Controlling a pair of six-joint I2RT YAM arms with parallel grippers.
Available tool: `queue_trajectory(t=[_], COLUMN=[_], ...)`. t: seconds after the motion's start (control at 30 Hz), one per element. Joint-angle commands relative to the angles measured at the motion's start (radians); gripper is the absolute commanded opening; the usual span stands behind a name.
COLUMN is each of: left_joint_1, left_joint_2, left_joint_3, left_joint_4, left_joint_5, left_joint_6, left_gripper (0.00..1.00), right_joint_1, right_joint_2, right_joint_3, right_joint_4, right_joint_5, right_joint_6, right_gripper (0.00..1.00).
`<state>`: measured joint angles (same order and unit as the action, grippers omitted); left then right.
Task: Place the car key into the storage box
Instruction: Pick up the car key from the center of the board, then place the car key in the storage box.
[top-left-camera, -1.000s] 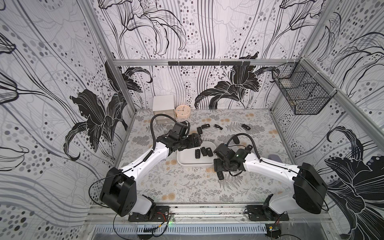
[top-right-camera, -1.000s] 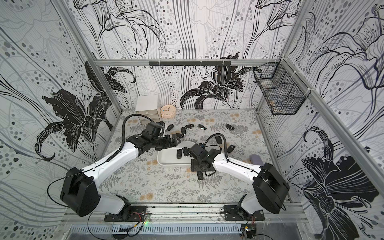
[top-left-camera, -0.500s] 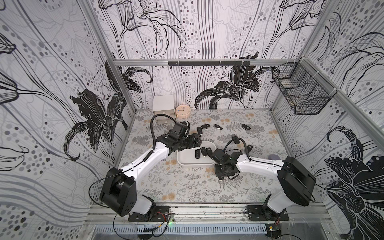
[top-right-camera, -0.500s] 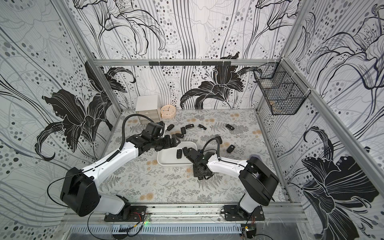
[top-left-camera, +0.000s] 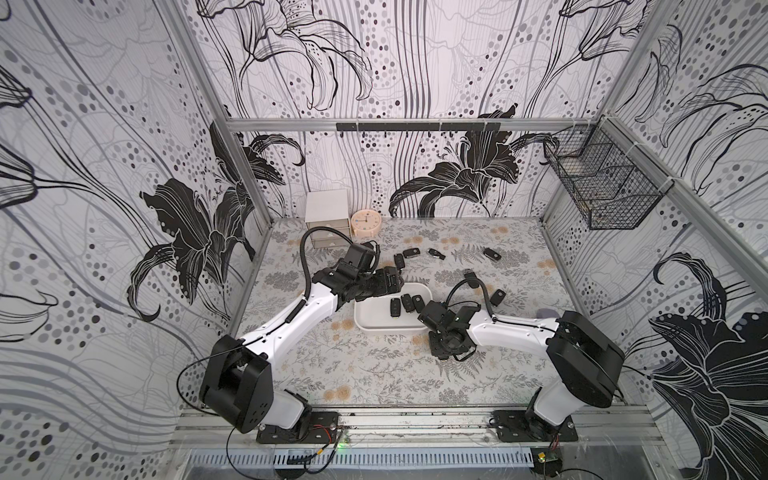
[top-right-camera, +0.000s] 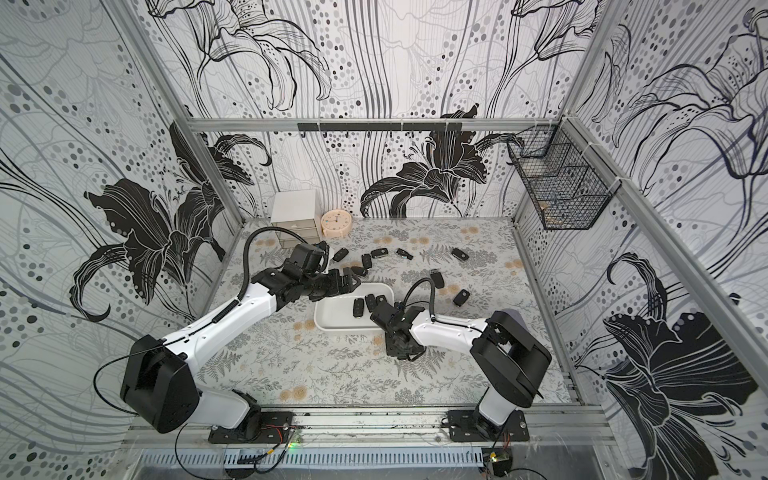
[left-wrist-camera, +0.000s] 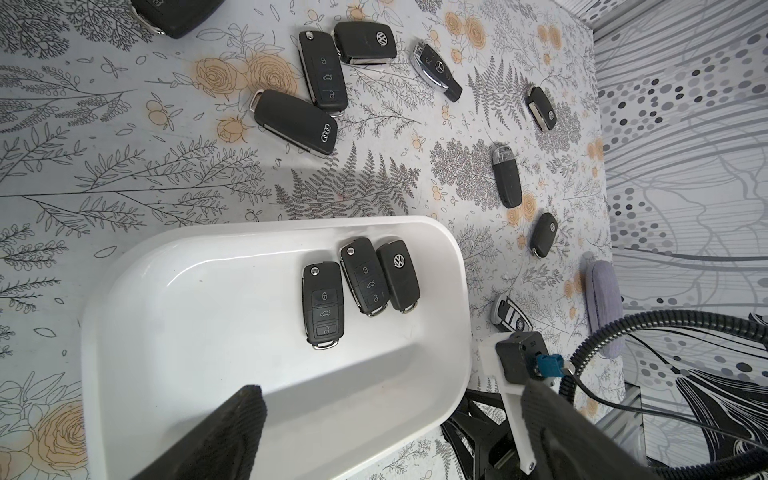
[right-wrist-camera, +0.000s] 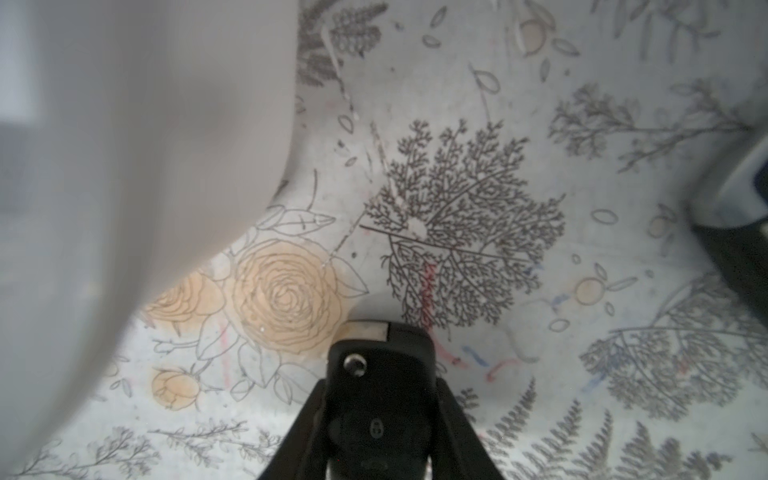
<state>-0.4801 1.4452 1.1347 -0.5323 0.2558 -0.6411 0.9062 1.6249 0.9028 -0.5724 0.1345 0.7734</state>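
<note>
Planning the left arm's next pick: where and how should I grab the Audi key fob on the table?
I'd grip the Audi key fob across its long sides, near the silver loop end, coming straight down. It lies flat, and its logo end crowds a flip key, leaving little jaw room there.

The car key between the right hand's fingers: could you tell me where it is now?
In the right wrist view the car key sits on the table between the fingers of the right hand, just off the storage box's near right corner.
</note>
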Motion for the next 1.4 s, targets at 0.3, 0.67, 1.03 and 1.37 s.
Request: queue_trajectory(t=[0.3, 0.67, 1.03, 1.37], left_joint_1=[-0.002, 0.037, 0.07, 0.088], left_joint_2=[-0.039, -0.167, -0.268, -0.328], left_joint_3=[0.018, -0.05, -0.114, -0.141], left_joint_4=[-0.009, -0.043, -0.082, -0.115], left_joint_5=[-0.16, -0.331, -0.365, -0.382], left_joint_6=[-0.009, -0.06, -0.072, -0.075], left_gripper=[0.99, 0.99, 0.99, 0.99], right_joint_1=[-0.047, -0.058, -0.054, -0.031], right_joint_2=[-0.111, 0.063, 0.323, 0.519], right_joint_3=[0.137, 0.462, 0.734, 0.947], right_joint_4=[-0.165, -0.171, -0.141, -0.216], right_joint_5=[0.125, 0.08, -0.024, -0.043], right_joint_6=[-0.028, -0.133, -0.164, -0.12], right_gripper=[0.31, 0.32, 0.32, 0.33])
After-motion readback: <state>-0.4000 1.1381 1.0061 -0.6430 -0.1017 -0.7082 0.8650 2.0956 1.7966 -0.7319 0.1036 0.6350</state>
